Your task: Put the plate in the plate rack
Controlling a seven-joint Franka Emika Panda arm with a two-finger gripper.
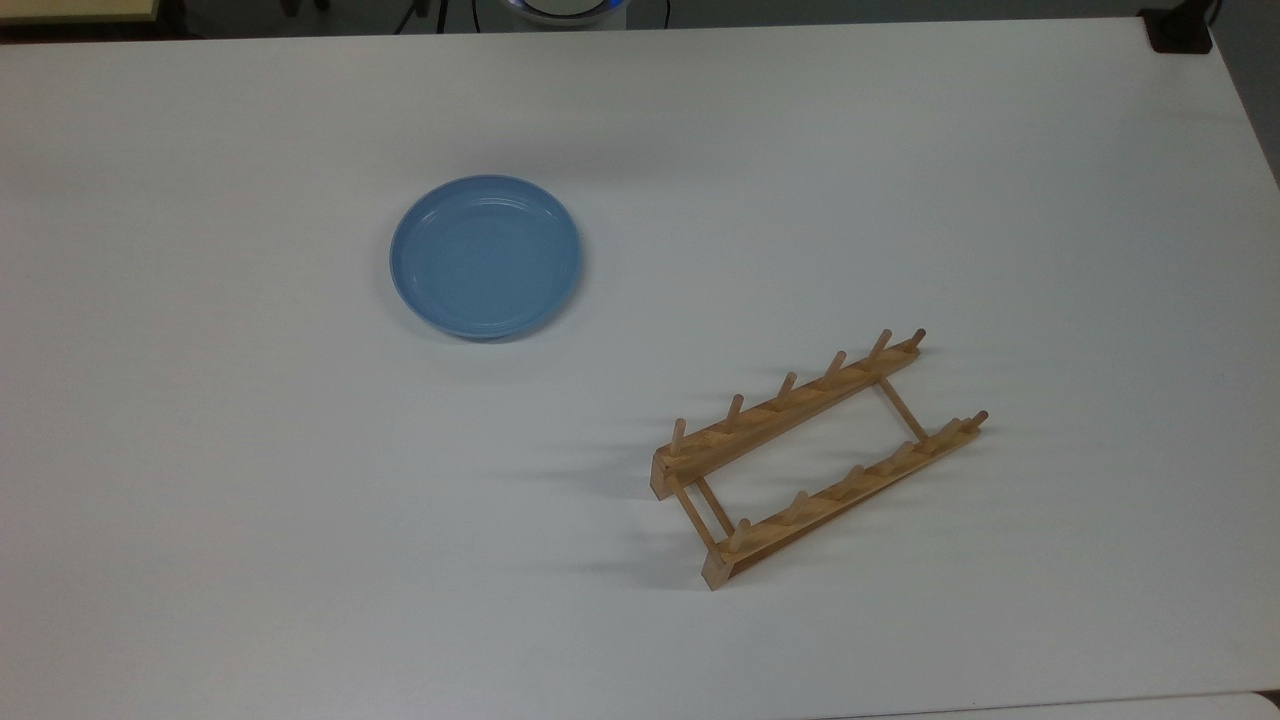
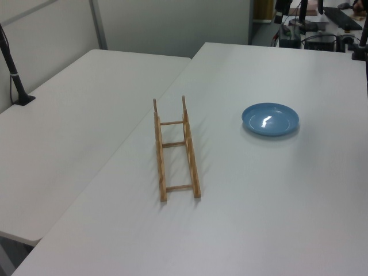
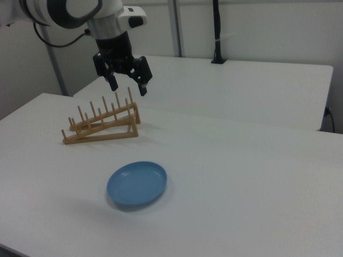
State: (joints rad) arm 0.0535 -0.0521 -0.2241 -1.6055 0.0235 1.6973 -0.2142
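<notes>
Light-blue and glossy, the plate lies flat on the white table, right side up, well apart from the rack and touching nothing else. In the top view it sits up and to the left of the rack; in the left view the plate is off to the rack's right. The wooden rack stands bare, two rails with rows of upright pegs, thin crossbars between them. Over in the right view, the gripper hangs in the air with fingers spread wide, carrying nothing, high above the table, with the rack below it and the plate nearer the camera.
</notes>
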